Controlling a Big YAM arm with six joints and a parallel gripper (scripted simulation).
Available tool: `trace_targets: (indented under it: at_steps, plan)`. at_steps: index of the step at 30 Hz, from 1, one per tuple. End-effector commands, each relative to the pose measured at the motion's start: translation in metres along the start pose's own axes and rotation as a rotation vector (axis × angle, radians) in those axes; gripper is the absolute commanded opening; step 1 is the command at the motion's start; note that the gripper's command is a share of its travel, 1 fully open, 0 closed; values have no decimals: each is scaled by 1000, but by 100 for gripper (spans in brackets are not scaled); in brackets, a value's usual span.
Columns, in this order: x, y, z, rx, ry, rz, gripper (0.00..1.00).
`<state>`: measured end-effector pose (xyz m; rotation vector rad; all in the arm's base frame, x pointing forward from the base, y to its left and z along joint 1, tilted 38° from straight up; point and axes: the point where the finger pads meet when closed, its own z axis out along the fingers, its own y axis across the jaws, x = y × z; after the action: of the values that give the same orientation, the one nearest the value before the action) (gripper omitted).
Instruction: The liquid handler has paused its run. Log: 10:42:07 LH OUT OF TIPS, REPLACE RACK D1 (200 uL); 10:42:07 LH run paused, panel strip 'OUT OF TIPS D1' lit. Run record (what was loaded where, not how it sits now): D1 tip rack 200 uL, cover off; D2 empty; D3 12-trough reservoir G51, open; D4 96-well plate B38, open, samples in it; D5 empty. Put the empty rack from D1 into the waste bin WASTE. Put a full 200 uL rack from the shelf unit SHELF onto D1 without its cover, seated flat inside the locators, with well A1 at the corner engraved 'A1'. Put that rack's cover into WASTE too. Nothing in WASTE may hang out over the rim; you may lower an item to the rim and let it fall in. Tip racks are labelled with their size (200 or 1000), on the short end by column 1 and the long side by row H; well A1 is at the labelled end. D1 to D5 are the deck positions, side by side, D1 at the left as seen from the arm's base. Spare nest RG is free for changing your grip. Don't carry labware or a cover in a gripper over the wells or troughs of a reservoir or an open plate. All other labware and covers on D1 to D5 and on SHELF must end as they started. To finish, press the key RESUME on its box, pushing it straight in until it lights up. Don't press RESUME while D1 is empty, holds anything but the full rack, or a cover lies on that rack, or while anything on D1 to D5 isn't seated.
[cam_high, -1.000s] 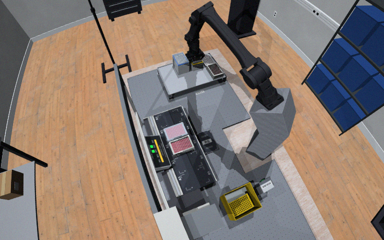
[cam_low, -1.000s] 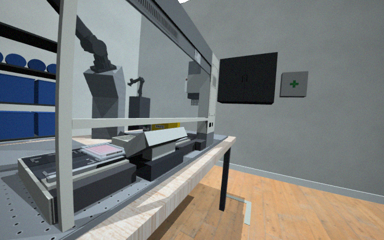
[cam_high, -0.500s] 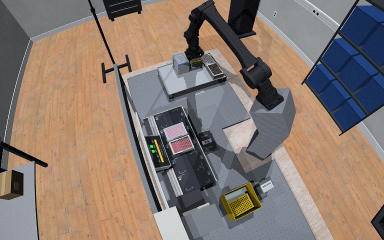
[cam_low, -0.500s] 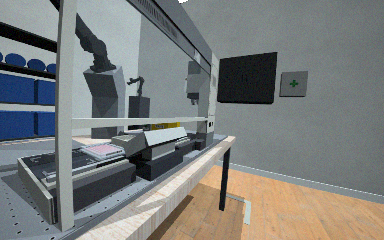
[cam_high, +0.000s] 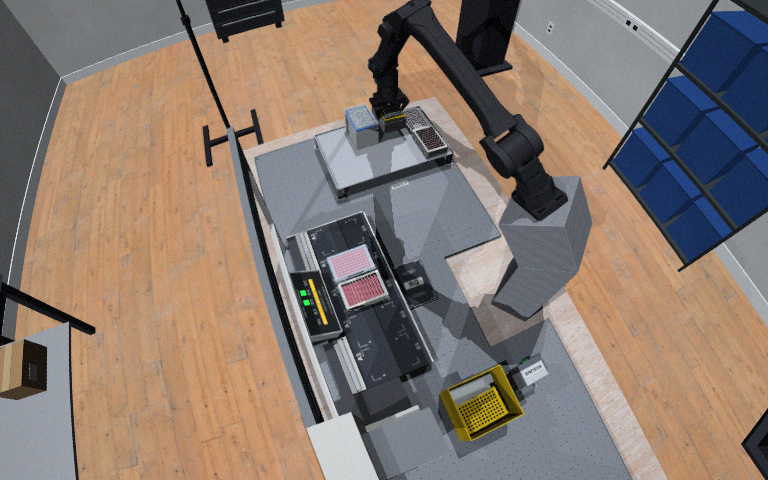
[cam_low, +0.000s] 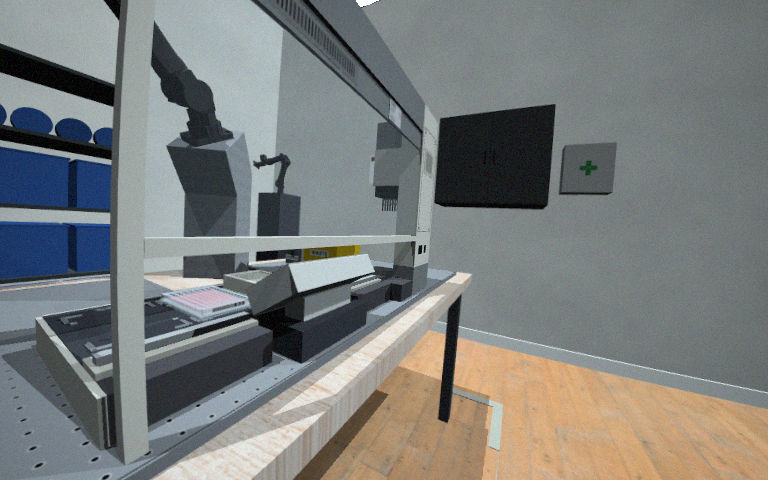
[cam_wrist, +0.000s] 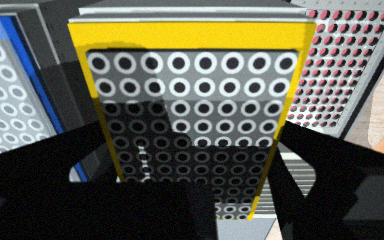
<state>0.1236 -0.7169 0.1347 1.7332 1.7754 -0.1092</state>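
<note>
My gripper (cam_high: 392, 114) is at the shelf unit (cam_high: 385, 152) at the far end of the table, and it is shut on a yellow tip rack (cam_high: 393, 122). In the wrist view the yellow rack (cam_wrist: 192, 110) fills the middle, with rows of white-ringed tips, and my dark fingers clamp its long sides. The deck position D1 (cam_high: 376, 353) is bare, with an 'A1' mark at its corner. The yellow waste bin (cam_high: 481, 403) holds a yellow rack with open holes and a grey piece. I cannot tell whether a clear cover sits on the held rack.
A blue rack (cam_high: 360, 123) stands just left of the held rack, and one rack with red dots (cam_high: 425, 131) just right. Two pink labware items (cam_high: 356, 276) sit mid-deck. The spare nest (cam_high: 415, 277) and the key box (cam_high: 532, 370) lie nearer the arm's base.
</note>
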Motion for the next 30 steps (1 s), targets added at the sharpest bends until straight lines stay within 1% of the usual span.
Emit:
trace_targets:
  at_steps: [1, 4, 9, 10, 14, 16, 19, 22, 26, 27, 30]
  plan:
    - [-18, -5, -36, 6, -43, -8, 0]
    - [-22, -4, -43, 5, -51, -12, 0]
    - [-18, -5, -46, 6, -44, -9, 0]
    - [-32, 0, -55, 3, -70, -19, 0]
    - [-17, -5, -54, 6, -42, -8, 0]
    - [-21, -4, -59, 5, -50, -11, 0]
    - [-17, -5, -63, 6, -44, -9, 0]
    - [-21, -3, -70, 5, -51, -12, 0]
    - [-18, -4, -71, 6, -45, -10, 0]
    - [-27, -1, -78, 4, -64, -17, 0]
    - [-17, -5, -78, 6, -44, -10, 0]
